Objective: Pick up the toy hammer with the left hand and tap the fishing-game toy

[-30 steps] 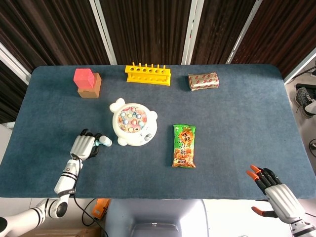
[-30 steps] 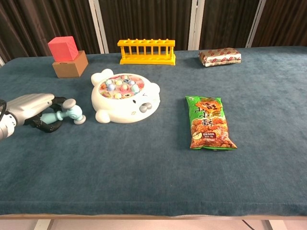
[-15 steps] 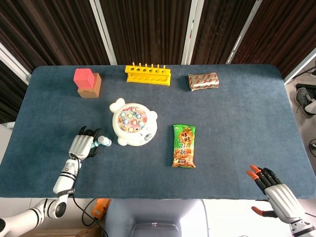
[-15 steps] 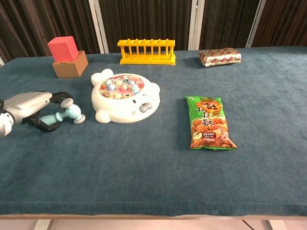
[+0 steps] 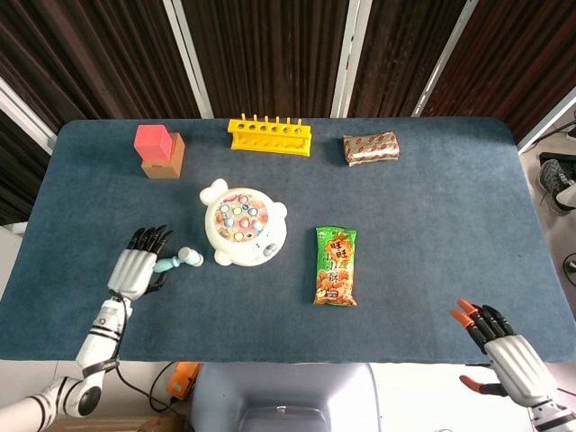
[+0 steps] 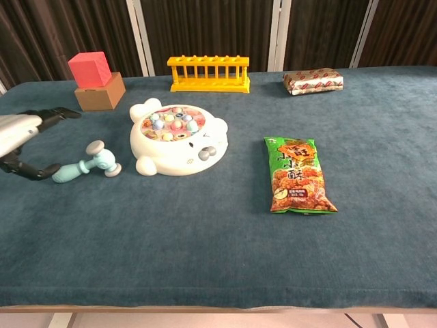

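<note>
At the near-left of the table [image 5: 90, 189], left hand [image 5: 135, 266] spread flat, dark fingers [image 5: 148, 239] apart and pointing away from the robot, gripping nothing. Just beside it, toy hammer [image 5: 175, 262] lying on the cloth, handle end toward the hand, head toward the fishing-game toy [image 5: 243, 223]. From the chest view, left hand [image 6: 20, 137] seen only in part at the frame edge: upper fingers [image 6: 58, 113] stretched out above the cloth, thumb reaching low toward the handle end of the hammer [image 6: 89, 164], contact with it impossible to tell. Hammer head close to the fishing-game toy [image 6: 179, 137] but apart from it. Right of the fishing-game toy, green snack packet [image 5: 336, 265] lying flat. Behind the toy, yellow rack [image 5: 269, 135]; behind and left, pink cube [image 5: 153, 141] stacked on a brown block [image 5: 167, 159]; behind and right, wrapped bar [image 5: 371, 148]. Far right of the toy, past the table's near edge, right hand [image 5: 504, 351] with orange-tipped fingers apart, empty; visible only in the head view.
</note>
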`<state>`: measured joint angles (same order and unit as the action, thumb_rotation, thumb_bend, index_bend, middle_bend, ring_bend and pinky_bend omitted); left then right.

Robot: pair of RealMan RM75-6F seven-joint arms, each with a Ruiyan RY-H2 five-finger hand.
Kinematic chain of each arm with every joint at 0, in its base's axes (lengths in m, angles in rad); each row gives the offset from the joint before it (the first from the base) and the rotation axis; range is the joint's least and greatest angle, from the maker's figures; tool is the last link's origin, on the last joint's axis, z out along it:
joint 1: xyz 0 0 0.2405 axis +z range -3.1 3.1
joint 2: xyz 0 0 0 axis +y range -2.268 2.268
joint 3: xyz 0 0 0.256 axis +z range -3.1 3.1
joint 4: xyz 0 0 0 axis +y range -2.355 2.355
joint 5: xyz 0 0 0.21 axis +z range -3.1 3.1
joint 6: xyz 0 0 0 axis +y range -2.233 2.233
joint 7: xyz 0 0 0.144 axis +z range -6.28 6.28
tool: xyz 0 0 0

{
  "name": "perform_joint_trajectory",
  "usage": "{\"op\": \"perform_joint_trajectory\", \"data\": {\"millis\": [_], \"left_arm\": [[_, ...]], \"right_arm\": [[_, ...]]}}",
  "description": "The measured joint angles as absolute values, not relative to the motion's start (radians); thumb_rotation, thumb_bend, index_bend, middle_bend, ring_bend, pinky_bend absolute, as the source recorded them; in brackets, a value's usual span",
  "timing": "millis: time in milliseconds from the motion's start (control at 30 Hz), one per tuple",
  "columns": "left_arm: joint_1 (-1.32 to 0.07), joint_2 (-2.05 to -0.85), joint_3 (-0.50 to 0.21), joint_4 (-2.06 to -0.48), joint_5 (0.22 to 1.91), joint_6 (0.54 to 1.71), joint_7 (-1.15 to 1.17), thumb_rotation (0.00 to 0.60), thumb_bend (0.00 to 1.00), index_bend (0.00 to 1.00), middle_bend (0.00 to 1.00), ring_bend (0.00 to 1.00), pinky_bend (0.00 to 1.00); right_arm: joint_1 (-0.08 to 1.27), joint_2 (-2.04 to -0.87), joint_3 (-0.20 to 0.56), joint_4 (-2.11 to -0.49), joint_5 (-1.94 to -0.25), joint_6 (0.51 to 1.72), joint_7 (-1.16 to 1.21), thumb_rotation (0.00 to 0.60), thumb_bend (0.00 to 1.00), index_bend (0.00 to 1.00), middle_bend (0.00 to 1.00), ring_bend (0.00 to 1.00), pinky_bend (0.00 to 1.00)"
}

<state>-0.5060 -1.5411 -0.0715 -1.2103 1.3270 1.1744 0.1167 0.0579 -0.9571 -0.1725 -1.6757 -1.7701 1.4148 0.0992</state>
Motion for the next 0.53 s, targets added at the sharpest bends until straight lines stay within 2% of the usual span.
{"op": "perform_joint_trajectory", "data": {"millis": [67, 200, 300, 400, 533], "left_arm": [[-0.460, -1.493, -0.038, -1.262, 1.368, 1.251, 0.088, 0.600, 0.42, 0.00, 0.00, 0.00, 0.01], [-0.319, -1.336, 0.079, -1.437, 1.475, 1.421, 0.031, 0.600, 0.42, 0.00, 0.00, 0.00, 0.00], [-0.217, -1.259, 0.143, -1.509, 1.549, 1.527, 0.000, 0.600, 0.42, 0.00, 0.00, 0.00, 0.00], [-0.181, -1.241, 0.170, -1.506, 1.613, 1.566, -0.021, 0.600, 0.42, 0.00, 0.00, 0.00, 0.00], [-0.163, -1.223, 0.172, -1.505, 1.613, 1.562, -0.035, 0.600, 0.41, 0.00, 0.00, 0.00, 0.00]], "right_arm": [[0.053, -0.961, -0.165, -1.677, -1.754, 1.420, 0.093, 0.600, 0.15, 0.00, 0.00, 0.00, 0.00], [0.038, -0.981, -0.139, -1.683, -1.705, 1.436, 0.033, 0.600, 0.15, 0.00, 0.00, 0.00, 0.00], [0.028, -1.000, -0.122, -1.690, -1.673, 1.444, -0.030, 0.600, 0.15, 0.00, 0.00, 0.00, 0.00], [0.022, -1.013, -0.115, -1.701, -1.655, 1.444, -0.069, 0.600, 0.15, 0.00, 0.00, 0.00, 0.00], [0.018, -1.014, -0.115, -1.705, -1.667, 1.444, -0.071, 0.600, 0.15, 0.00, 0.00, 0.00, 0.00]]}}
